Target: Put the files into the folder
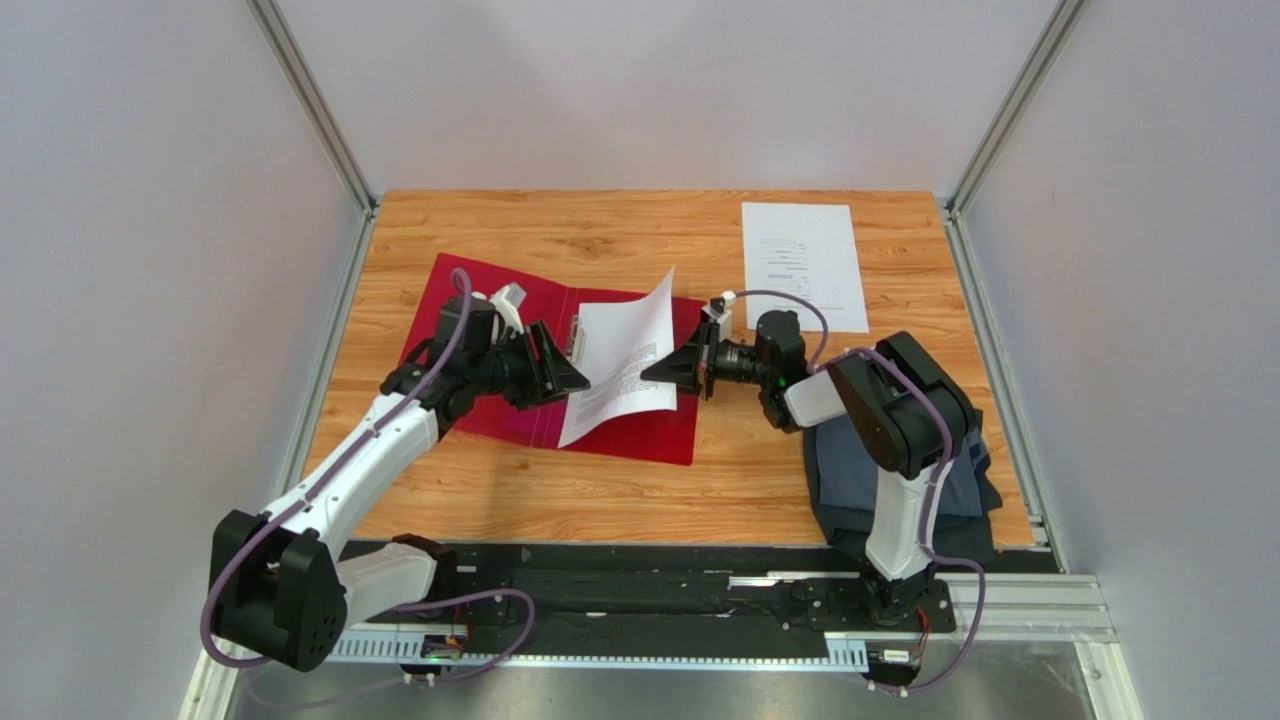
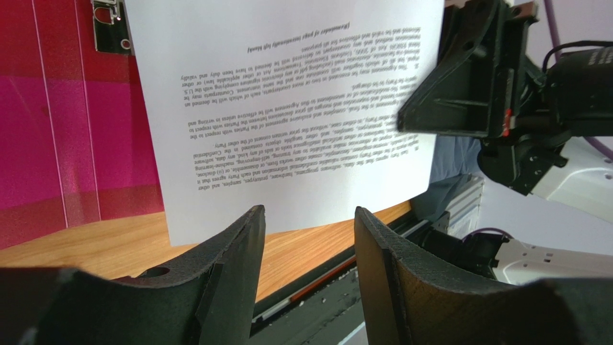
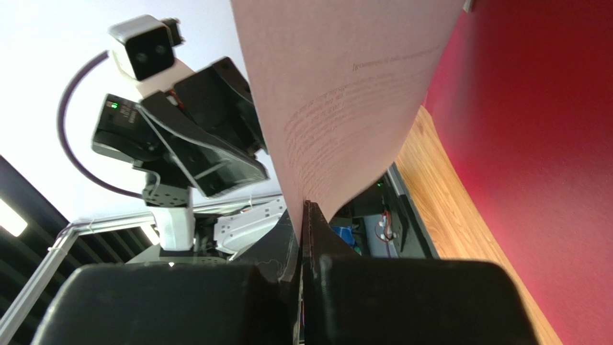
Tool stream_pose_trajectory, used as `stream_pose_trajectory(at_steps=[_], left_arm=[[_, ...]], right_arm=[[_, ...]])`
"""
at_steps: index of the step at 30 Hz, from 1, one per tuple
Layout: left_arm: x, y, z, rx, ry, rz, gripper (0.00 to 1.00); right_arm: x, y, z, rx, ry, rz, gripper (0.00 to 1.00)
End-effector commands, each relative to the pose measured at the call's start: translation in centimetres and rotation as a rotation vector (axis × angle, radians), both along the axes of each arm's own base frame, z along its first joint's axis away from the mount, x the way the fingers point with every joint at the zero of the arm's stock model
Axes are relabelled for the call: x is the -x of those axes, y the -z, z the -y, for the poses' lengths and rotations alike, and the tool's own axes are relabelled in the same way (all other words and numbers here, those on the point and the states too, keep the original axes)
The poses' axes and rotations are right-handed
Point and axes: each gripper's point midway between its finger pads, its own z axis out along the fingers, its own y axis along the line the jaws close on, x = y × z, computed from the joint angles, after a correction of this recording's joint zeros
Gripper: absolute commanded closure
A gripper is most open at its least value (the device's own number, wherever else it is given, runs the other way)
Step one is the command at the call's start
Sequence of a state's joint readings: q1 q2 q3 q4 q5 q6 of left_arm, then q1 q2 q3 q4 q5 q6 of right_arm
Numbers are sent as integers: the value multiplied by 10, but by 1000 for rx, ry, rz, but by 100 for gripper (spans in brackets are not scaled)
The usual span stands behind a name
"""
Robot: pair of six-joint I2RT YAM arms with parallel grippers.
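1. Wooden table [image 1: 646, 495]. Carries every item below.

2. Folder [image 1: 669, 428]. Red, glossy, opened out flat on the left-centre of the table. Opened, its long axis runs left to right, turned slightly off the table edges.

3. Cloth [image 1: 842, 503]. Dark grey-blue, folded, at the near right edge beside the right arm's base, well apart from the folder.

4. Held sheet [image 1: 619, 360]. White, printed, over the folder's right half.
   - It is raised and curled, not lying flat.
   - Its long axis runs roughly far to near, the far end leaning right.
   - The right edge is lifted; the near left corner is low against the folder.
   - The printed face is turned to the left arm. In the left wrist view [image 2: 288, 108] the text reads upside down.

5. Second sheet [image 1: 804, 263]. White, flat, print up, at the far right of the table. Its long axis runs far to near, and it is well apart from the folder.

6. Right gripper [image 1: 669, 368]. Fingers pressed together on the held sheet's right edge [image 3: 303, 208].

7. Left gripper [image 1: 564, 368]. Fingers moderately apart and holding nothing. The held sheet's lower edge lies just beyond the tips [image 2: 309, 215].

8. Metal clip [image 2: 109, 29]. On the folder's inner face, just beside the held sheet's corner.
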State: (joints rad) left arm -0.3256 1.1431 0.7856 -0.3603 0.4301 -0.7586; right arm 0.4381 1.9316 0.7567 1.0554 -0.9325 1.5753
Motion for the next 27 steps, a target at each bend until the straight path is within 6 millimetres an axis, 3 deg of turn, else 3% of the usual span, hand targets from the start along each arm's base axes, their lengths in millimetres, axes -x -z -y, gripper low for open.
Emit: stream_pose_trajectory(at_steps=[1, 5, 18, 27], left_arm=[[-4, -4, 0, 13, 10, 34, 43], [-5, -4, 0, 13, 12, 33, 43], [-5, -4, 0, 16, 10, 29, 42], [-5, -4, 0, 17, 13, 29, 42]], right_arm=[[11, 20, 1, 10, 9, 51, 100], [16, 43, 1, 40, 0, 55, 100], [4, 81, 4, 199, 54, 111, 100], [-7, 89, 3, 266, 49, 140, 100]])
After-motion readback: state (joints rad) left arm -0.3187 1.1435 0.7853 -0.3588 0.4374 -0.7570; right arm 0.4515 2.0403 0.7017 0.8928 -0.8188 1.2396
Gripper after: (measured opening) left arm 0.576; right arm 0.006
